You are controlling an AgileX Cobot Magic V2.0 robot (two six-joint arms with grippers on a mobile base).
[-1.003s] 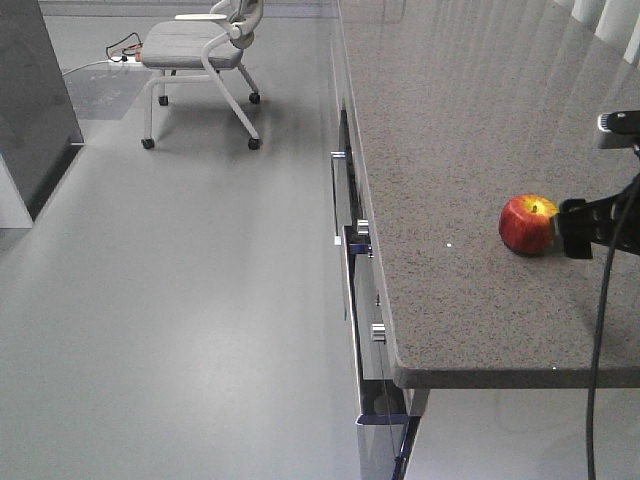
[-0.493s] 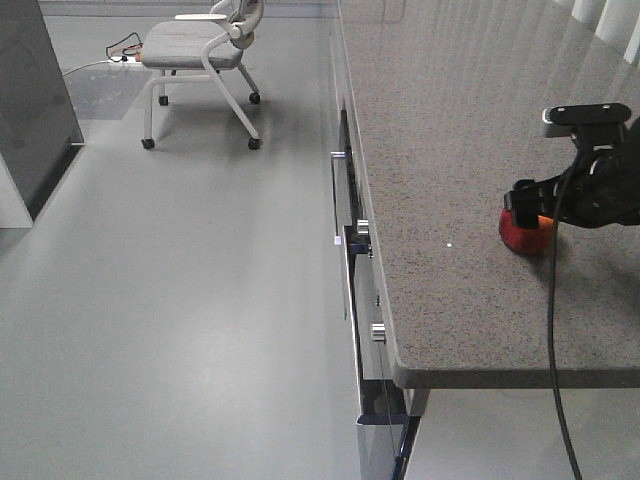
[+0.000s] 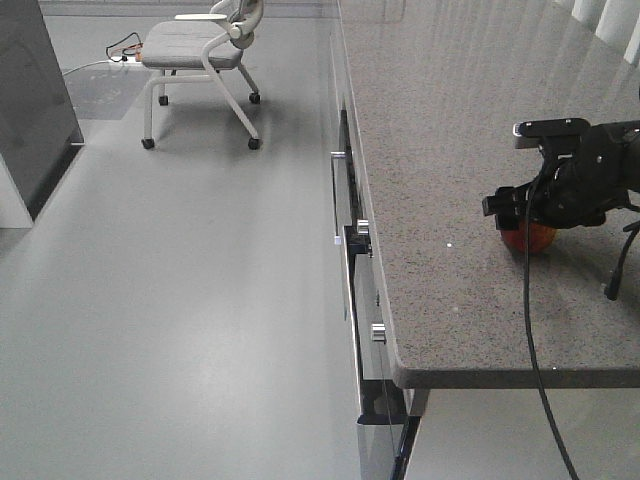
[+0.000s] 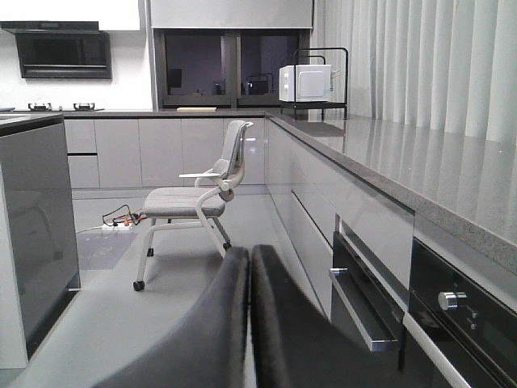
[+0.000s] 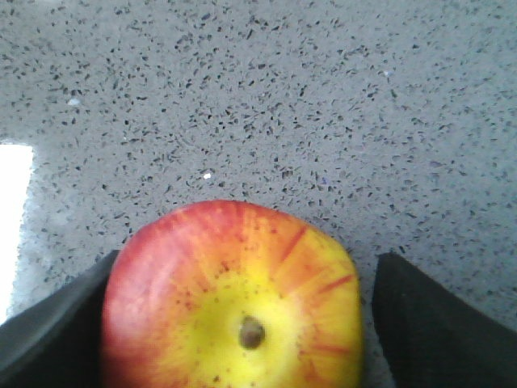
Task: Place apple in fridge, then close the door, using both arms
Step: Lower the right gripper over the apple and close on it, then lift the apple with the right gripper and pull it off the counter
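Observation:
The apple (image 3: pixel 537 238), red with a yellow top, sits on the speckled grey countertop (image 3: pixel 450 130) near its right end. My right gripper (image 3: pixel 530 222) hangs straight over it and hides most of it. In the right wrist view the apple (image 5: pixel 234 299) lies between the two dark fingers (image 5: pixel 436 323). The gripper (image 5: pixel 242 331) is open, with a gap left on the right side. My left gripper (image 4: pixel 249 263) is shut on nothing, low beside the cabinet fronts. The fridge and the door are out of view.
The counter's front edge (image 3: pixel 400 360) runs above drawers and oven knobs (image 3: pixel 378 332). A grey wheeled chair (image 3: pixel 200 50) stands on the floor at the back. A dark glossy block (image 3: pixel 30 100) is at the far left. A microwave (image 4: pixel 305 82) sits on the far counter.
My right arm has come in from the right and moved leftward over the apple, so its fingers now straddle it. The apple has not moved.

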